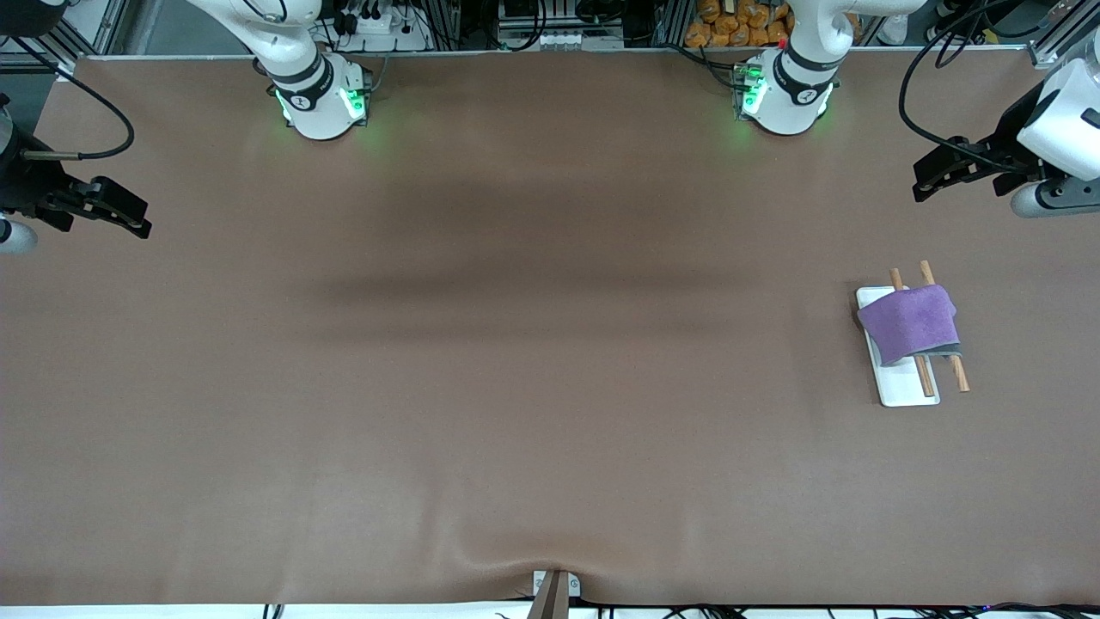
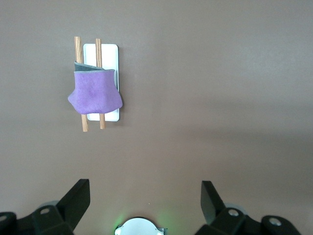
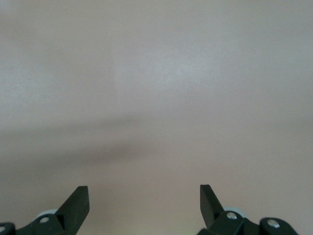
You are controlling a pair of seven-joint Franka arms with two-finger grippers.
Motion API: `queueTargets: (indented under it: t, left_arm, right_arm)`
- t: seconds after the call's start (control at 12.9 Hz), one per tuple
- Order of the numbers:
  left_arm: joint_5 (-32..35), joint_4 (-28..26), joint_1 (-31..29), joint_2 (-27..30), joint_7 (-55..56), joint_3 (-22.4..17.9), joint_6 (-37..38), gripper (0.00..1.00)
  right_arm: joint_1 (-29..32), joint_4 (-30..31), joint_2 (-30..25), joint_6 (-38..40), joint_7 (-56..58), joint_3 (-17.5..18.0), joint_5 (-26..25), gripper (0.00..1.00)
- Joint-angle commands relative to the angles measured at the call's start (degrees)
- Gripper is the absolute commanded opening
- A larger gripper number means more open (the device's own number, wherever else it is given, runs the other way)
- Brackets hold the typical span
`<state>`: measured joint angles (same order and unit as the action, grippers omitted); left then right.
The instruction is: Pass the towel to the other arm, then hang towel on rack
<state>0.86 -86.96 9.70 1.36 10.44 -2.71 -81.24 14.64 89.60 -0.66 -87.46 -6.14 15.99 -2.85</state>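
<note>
Table (image 1: 516, 387): broad flat surface under a matte brown covering, smooth, with faint ripples along the edge nearest the front camera.
Left arm: comes from the base at the left arm's end; it waits, pulled up and away from the rack.
Right arm: also waits, parked over the right arm's end of the table.
Rack (image 1: 902, 387): flat white rectangular base with rounded corners, carrying two thin parallel wooden rods (image 2: 101, 49); it stands toward the left arm's end, nearer the front camera than the left gripper's spot.
Towel (image 1: 911, 322): small purple cloth, soft and slightly fuzzy, draped across both rods with a dark grey underside showing at one edge; the rod ends stick out on either side of it.
Left gripper (image 1: 945, 176): black fingers spread wide with nothing between them; it hangs over bare table near the left arm's end.
Right gripper (image 1: 116, 206): black fingers likewise spread apart and empty, over bare table.
Step in hand: by my reading the hanging is done and so is the retreat.
Doing it well: keep both grippers clear of the rack; the towel sits a little toward one end of the rods, so a bump could slide it off.
</note>
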Motion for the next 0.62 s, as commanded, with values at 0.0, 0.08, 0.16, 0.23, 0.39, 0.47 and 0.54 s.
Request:
queueTargets:
  t: [0.0, 0.08, 0.16, 0.23, 0.39, 0.47, 0.54]
  left_arm:
    - [0.55, 1.01, -0.73, 0.14, -0.42, 0.77, 1.17, 1.00]
    - [0.55, 1.01, -0.73, 0.22, -0.42, 0.77, 1.26, 1.00]
    - [0.55, 1.01, -0.73, 0.31, -0.34, 0.77, 1.26, 1.00]
    - [0.64, 1.01, -0.73, 0.31, -0.25, 0.77, 1.26, 1.00]
    - [0.64, 1.01, -0.73, 0.40, -0.25, 0.77, 1.61, 1.00]
    - [0.64, 1.01, -0.64, 0.31, -0.16, 0.77, 1.61, 1.00]
    - [0.64, 1.01, -0.56, 0.40, -0.16, 0.77, 1.61, 1.00]
  right_arm:
    - [1.80, 1.55, -1.72, -0.69, 0.69, 1.14, 1.18, 1.00]
    - [1.71, 1.46, -1.71, -0.70, 0.69, 1.14, 1.18, 1.00]
    - [1.71, 1.55, -1.71, -0.70, 0.69, 1.23, 1.18, 1.00]
    - [1.71, 1.55, -1.71, -0.61, 0.69, 1.06, 1.27, 1.00]
    - [1.10, 1.55, -1.80, -0.43, 0.69, 0.62, 1.27, 1.00]
    - [-1.08, 1.55, -1.72, -0.52, 0.69, -1.91, 1.27, 1.00]
    - [-6.41, 1.55, -1.63, -0.52, 0.69, -7.67, 1.27, 1.00]
